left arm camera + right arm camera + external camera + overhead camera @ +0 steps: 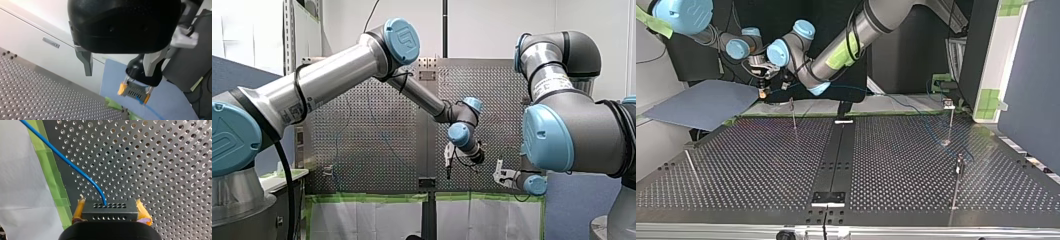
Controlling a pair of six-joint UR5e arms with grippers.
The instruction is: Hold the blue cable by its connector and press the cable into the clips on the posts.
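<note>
In the right wrist view my right gripper (110, 202) is shut on a dark grey connector (110, 213), one yellow pad on each end. The blue cable (67, 162) leaves the connector's face and curves away over the perforated table (162, 170). The left wrist view shows my left gripper (118, 73) open and empty, its metal fingers (86, 63) wide apart, just above and beside my right gripper (135, 96) and the connector (135, 91). In the top view my right gripper (764, 89) hangs beyond the table's far edge. Thin posts (793, 114) (950, 119) (959, 176) stand on the table.
A blue-grey panel (706, 102) lies beyond the table's far edge at the top view's left. Green tape (53, 185) lines that edge. A dark centre strip (836, 155) splits the perforated table. The blue cable (936, 131) trails past the post at the view's right.
</note>
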